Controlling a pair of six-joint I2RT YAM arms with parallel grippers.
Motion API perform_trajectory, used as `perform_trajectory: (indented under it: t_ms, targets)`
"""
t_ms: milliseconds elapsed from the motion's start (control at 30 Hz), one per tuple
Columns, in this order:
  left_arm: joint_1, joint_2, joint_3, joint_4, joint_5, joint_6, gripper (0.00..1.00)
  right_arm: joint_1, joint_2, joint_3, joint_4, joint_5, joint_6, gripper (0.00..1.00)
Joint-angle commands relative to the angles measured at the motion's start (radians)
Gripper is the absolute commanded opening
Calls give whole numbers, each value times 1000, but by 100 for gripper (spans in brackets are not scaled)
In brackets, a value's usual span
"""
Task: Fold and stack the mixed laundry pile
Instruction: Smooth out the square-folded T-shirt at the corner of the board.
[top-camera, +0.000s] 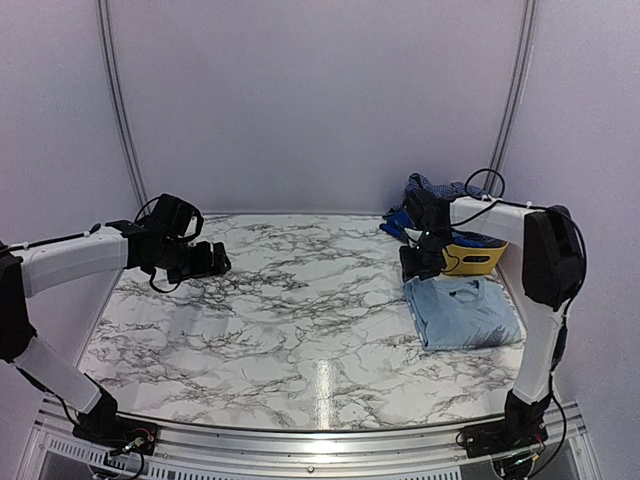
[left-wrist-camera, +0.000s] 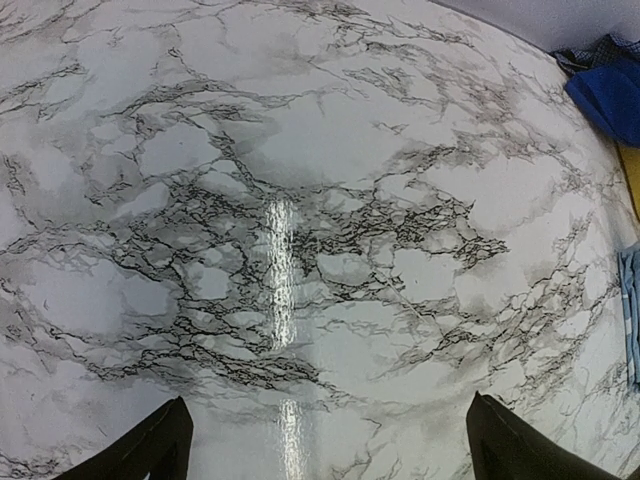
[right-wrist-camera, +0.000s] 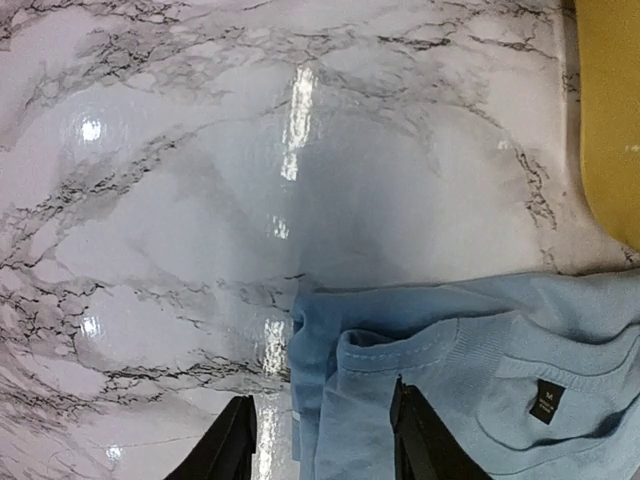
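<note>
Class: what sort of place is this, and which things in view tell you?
Probably a robot test booth, not a home: plain pale walls enclose a marble-patterned table, with two arms bolted at its edge.

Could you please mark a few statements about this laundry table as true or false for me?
1. The pale blue T-shirt lies folded at the right side of the table. True.
2. The left claw grips a garment. False: it is open, over bare marble.
3. The yellow basket sits just beyond the T-shirt. True.
4. The checked shirt is spread across the table's centre. False: it is bunched in the far right corner.
</note>
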Motion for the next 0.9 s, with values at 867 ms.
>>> perform_trajectory:
  t_ms: [867]
  targets:
    - [14, 14, -1, 34, 28, -18, 99, 77, -46, -309, 4, 290, 13, 45]
